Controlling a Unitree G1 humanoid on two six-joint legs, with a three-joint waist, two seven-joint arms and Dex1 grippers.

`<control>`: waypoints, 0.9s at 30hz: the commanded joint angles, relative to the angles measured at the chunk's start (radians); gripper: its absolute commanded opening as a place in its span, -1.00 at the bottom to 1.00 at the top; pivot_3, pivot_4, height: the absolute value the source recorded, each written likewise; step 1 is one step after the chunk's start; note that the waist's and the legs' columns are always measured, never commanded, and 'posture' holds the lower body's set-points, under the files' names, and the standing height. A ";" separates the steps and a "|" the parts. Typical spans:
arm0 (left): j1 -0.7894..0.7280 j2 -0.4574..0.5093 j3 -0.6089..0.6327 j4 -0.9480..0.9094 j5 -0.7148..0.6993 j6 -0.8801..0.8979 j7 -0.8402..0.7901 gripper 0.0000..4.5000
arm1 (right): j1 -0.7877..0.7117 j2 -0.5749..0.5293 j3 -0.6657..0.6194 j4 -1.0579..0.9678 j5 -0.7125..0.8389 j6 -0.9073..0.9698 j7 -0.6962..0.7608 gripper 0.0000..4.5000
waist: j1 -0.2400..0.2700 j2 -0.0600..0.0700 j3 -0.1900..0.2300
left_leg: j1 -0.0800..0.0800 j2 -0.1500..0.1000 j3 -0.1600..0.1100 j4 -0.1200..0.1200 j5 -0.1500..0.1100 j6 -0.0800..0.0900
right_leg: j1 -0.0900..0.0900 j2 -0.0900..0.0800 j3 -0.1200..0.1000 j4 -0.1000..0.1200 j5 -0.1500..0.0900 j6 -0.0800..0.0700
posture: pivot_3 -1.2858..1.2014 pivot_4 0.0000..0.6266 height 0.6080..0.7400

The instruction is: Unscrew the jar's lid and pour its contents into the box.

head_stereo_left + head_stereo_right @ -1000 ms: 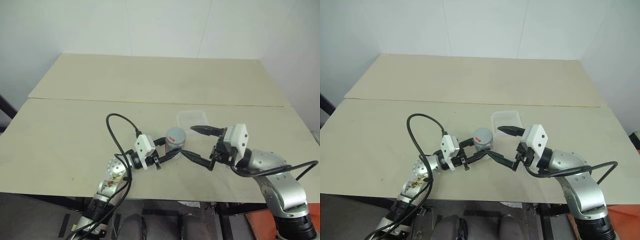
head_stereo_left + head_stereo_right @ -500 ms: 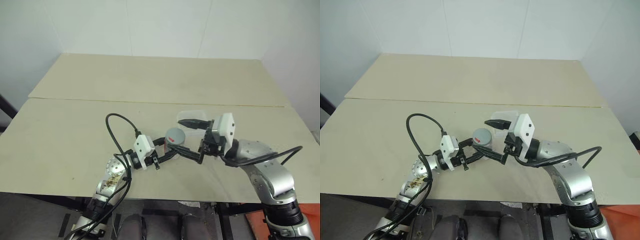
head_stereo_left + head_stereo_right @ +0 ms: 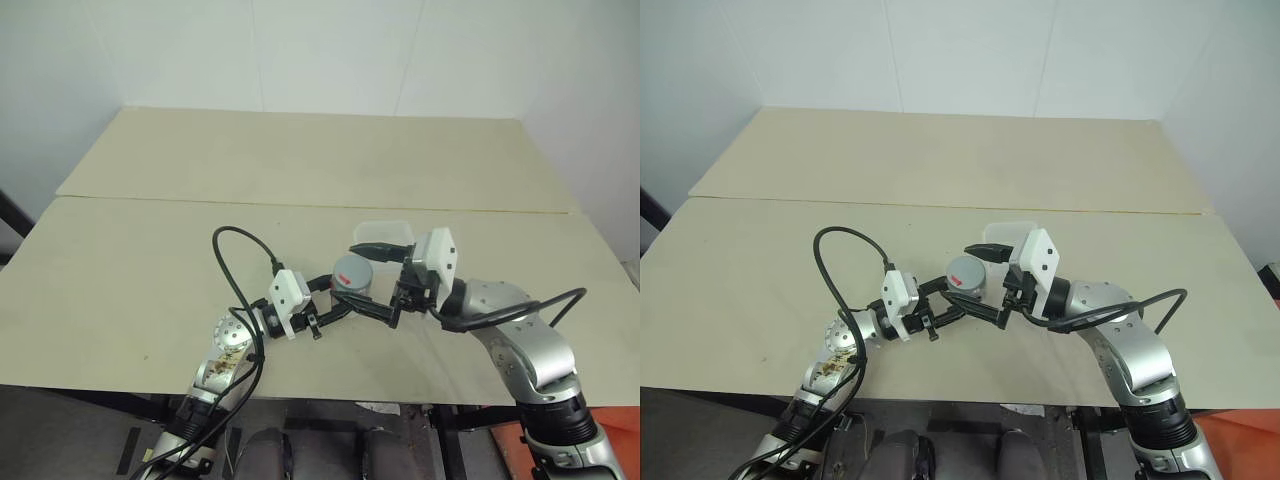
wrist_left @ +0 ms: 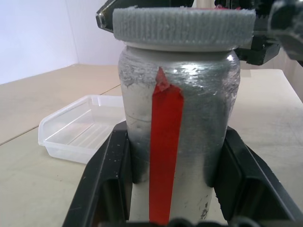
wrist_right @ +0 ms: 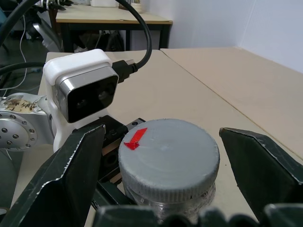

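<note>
My left wrist cam gives what the head cams can't: the jar close up, silver wall w/ a red strip running down its front, my left fingers pressed against both its sides low on the body, so the left gripper is pinching the jar tight. Same view shows the ribbed grey lid on top and, off to one side behind the jar, the clear box on the bench, well clear of my left fingers. My right wrist cam shows the lid from above instead: flat grey disc w/ a small red mark near its edge, sitting right between my right fingers, which stand spread wide, one each side, gap on both sides, not touching the lid. That view also shows the white camera block of my left wrist just behind the jar. Head views give the layout: jar held upright off the bench between both grippers, right gripper reaching in from the right w/ one finger beyond the lid, the other on the near side; box just past the far right finger, beside the jar.
</note>
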 commanded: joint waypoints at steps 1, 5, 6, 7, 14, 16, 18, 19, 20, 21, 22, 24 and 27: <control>-0.012 -0.006 0.001 -0.015 0.003 -0.031 0.005 -0.14 | -0.009 0.005 -0.020 -0.021 0.010 -0.011 -0.002 0.74 | 0.000 0.000 0.000 | 0.000 0.000 0.000 0.000 0.000 0.000 | 0.000 0.000 0.000 0.000 0.000 0.000 | 0.03 -0.52 1.00; -0.012 -0.007 0.001 -0.013 0.004 -0.030 0.005 -0.14 | -0.010 0.008 -0.020 -0.021 -0.003 -0.012 -0.018 0.31 | 0.000 0.000 0.000 | 0.000 0.000 0.000 0.000 0.000 0.000 | 0.000 0.000 0.000 0.000 0.000 0.000 | 0.03 -0.52 1.00; -0.011 -0.007 0.001 -0.013 0.004 -0.030 0.006 -0.14 | -0.010 0.010 -0.020 -0.021 -0.005 -0.010 -0.023 0.31 | 0.000 0.000 0.000 | 0.000 0.000 0.000 0.000 0.000 0.000 | 0.000 0.000 0.000 0.000 0.000 0.000 | 0.03 -0.52 1.00; -0.011 -0.007 0.001 -0.014 0.004 -0.029 0.006 -0.14 | -0.010 0.012 -0.021 -0.021 -0.006 -0.008 -0.024 0.31 | 0.000 0.000 0.000 | 0.000 0.000 0.000 0.000 0.000 0.000 | 0.000 0.000 0.000 0.000 0.000 0.000 | 0.03 -0.52 1.00; -0.008 -0.006 -0.002 -0.016 0.003 -0.027 0.007 -0.14 | -0.011 0.013 -0.026 -0.024 0.000 0.002 -0.024 0.31 | 0.000 0.000 0.000 | 0.000 0.000 0.000 0.000 0.000 0.000 | 0.000 0.000 0.000 0.000 0.000 0.000 | 0.03 -0.52 1.00; -0.007 -0.006 -0.003 -0.016 0.004 -0.027 0.007 -0.14 | -0.015 0.016 -0.035 -0.031 0.020 0.020 -0.030 0.31 | 0.000 0.000 0.000 | 0.000 0.000 0.000 0.000 0.000 0.000 | 0.000 0.000 0.000 0.000 0.000 0.000 | 0.03 -0.52 1.00; -0.006 -0.006 -0.004 -0.015 0.005 -0.028 0.008 -0.14 | -0.022 0.023 -0.052 -0.041 0.056 0.040 -0.036 0.31 | 0.000 0.000 0.000 | 0.000 0.000 0.000 0.000 0.000 0.000 | 0.000 0.000 0.000 0.000 0.000 0.000 | 0.03 -0.52 1.00; -0.005 -0.006 -0.004 -0.014 0.005 -0.028 0.008 -0.14 | -0.025 0.027 -0.061 -0.046 0.075 0.048 -0.037 0.31 | 0.000 0.000 0.000 | 0.000 0.000 0.000 0.000 0.000 0.000 | 0.000 0.000 0.000 0.000 0.000 0.000 | 0.03 -0.52 1.00; -0.005 -0.006 -0.005 -0.013 0.005 -0.028 0.008 -0.14 | -0.029 0.031 -0.070 -0.050 0.093 0.056 -0.040 0.31 | 0.000 0.000 0.000 | 0.000 0.000 0.000 0.000 0.000 0.000 | 0.000 0.000 0.000 0.000 0.000 0.000 | 0.03 -0.52 1.00; -0.004 -0.006 -0.005 -0.014 0.005 -0.027 0.008 -0.14 | -0.034 0.036 -0.081 -0.054 0.116 0.069 -0.048 0.31 | 0.000 0.000 0.000 | 0.000 0.000 0.000 0.000 0.000 0.000 | 0.000 0.000 0.000 0.000 0.000 0.000 | 0.03 -0.52 1.00; -0.004 -0.006 -0.005 -0.013 0.005 -0.027 0.007 -0.14 | -0.039 0.041 -0.089 -0.056 0.134 0.082 -0.055 0.31 | 0.000 0.000 0.000 | 0.000 0.000 0.000 0.000 0.000 0.000 | 0.000 0.000 0.000 0.000 0.000 0.000 | 0.03 -0.52 1.00; -0.004 -0.005 -0.005 -0.011 0.004 -0.029 0.006 -0.14 | -0.046 0.048 -0.101 -0.060 0.162 0.104 -0.069 0.31 | 0.000 0.000 0.000 | 0.000 0.000 0.000 0.000 0.000 0.000 | 0.000 0.000 0.000 0.000 0.000 0.000 | 0.03 -0.52 1.00; -0.004 -0.007 -0.005 -0.008 0.005 -0.030 0.007 -0.14 | -0.051 0.053 -0.116 -0.065 0.203 0.135 -0.087 0.31 | 0.000 0.000 0.000 | 0.000 0.000 0.000 0.000 0.000 0.000 | 0.000 0.000 0.000 0.000 0.000 0.000 | 0.03 -0.52 1.00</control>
